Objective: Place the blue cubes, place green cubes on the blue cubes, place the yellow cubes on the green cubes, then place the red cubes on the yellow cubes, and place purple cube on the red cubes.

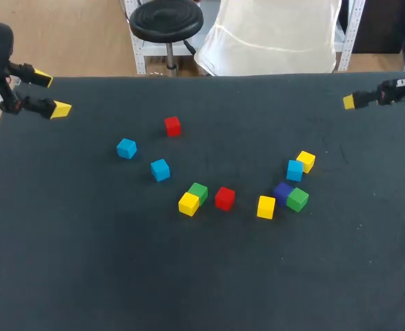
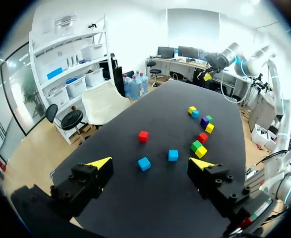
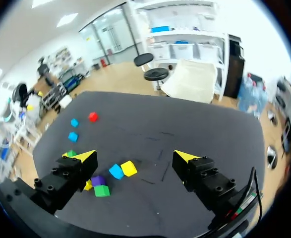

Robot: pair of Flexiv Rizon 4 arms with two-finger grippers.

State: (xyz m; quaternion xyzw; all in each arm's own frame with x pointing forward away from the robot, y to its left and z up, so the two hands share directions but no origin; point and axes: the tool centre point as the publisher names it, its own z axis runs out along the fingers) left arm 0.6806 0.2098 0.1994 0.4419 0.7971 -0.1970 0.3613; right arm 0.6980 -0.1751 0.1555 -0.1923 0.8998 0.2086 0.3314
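**Left gripper** [image 1: 52, 94]: fingers spread wide, nothing between them. It is far left of the central red cube [image 1: 224, 198] and farther back, well apart from every cube.

**Outer blue cube** [image 1: 126, 148]: well left of the central red cube, somewhat farther back. It is the cube nearest the left gripper.

**Inner blue cube** [image 1: 160, 169]: left of the central red cube, slightly farther back.

**Far red cube** [image 1: 172, 126]: left of the central red cube and well behind it.

**Left yellow cube** [image 1: 188, 203]: near the central red cube's left side, touching the left green cube [image 1: 199, 192], which lies between the two.

**Middle yellow cube** [image 1: 265, 207]: near the central red cube's right side.

**Purple cube** [image 1: 283, 191]: right of the central red cube, close against the right green cube [image 1: 297, 199].

**Right blue cube** [image 1: 294, 169] and **right yellow cube** [image 1: 305, 161]: a touching pair, right of the central red cube and farther back.

**Right gripper** [image 3: 134, 157]: fingers apart, empty. It is far right of the central red cube and farther back, with the touching pair ahead of it, well apart.
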